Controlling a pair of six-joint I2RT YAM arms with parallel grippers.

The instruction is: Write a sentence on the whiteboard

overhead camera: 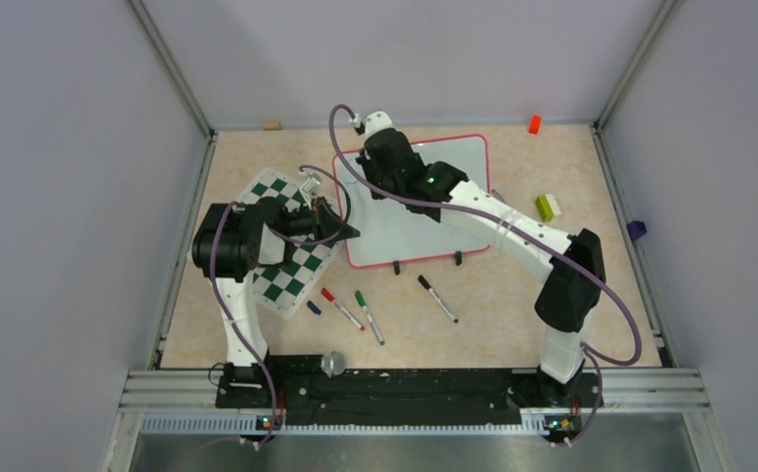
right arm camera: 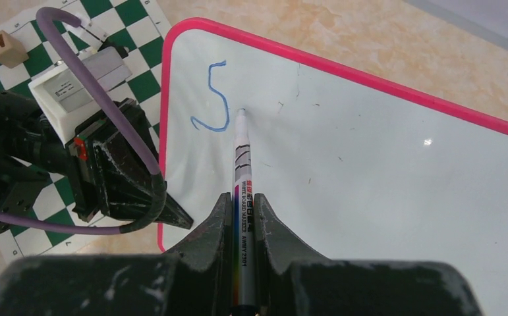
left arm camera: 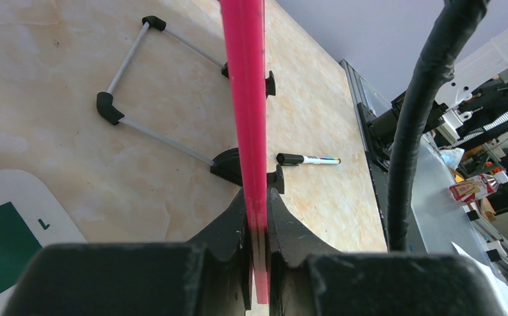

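Note:
The whiteboard (overhead camera: 404,234), white with a red-pink frame, lies at the table's back centre. My left gripper (overhead camera: 341,233) is shut on its left frame edge (left arm camera: 245,99); the jaws pinch the red rim (left arm camera: 257,227). My right gripper (overhead camera: 379,162) hovers over the board's upper left and is shut on a whiteboard marker (right arm camera: 241,171). The marker tip touches the board (right arm camera: 369,164) just right of a single blue "S" (right arm camera: 213,99), the only writing of the sentence that shows. The left gripper also shows in the right wrist view (right arm camera: 172,217).
A green-and-white chessboard mat (overhead camera: 291,261) lies under the left arm, with a wooden "W" cube (right arm camera: 4,49) on it. A red marker (overhead camera: 342,308), a green marker (overhead camera: 369,316), a black marker (overhead camera: 437,298) and a blue cap (overhead camera: 314,308) lie in front. Small blocks (overhead camera: 548,206) sit at right.

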